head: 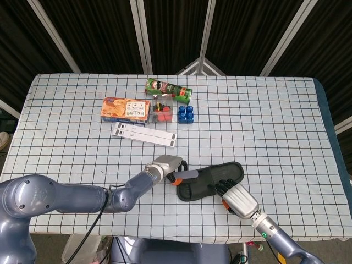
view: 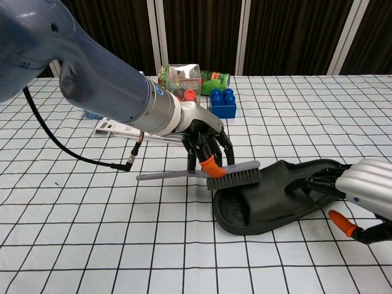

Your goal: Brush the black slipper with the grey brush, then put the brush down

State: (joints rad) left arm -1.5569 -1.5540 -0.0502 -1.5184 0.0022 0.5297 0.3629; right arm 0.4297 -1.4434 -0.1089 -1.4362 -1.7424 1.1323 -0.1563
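Dark curtains hang behind a worktop (head: 275,121) covered in a white cloth with a black grid. Near the front edge lies the black slipper (view: 269,196), flat on the cloth. At its toe end, the left hand (view: 202,144) holds the grey brush (view: 229,173), fingers (view: 211,164) wrapped around the handle, bristles pointing down and resting at the slipper's rim. Opposite, the right hand (view: 361,193) grips the slipper at its heel end, dark fingers (view: 318,182) curled over the strap. Well apart, towards the back of the cloth, sit a green crisps tube (head: 168,89), an orange biscuit packet (head: 125,109), a clear box with red pieces (head: 163,110), blue building blocks (head: 186,114) and a white strip of card (head: 145,134)
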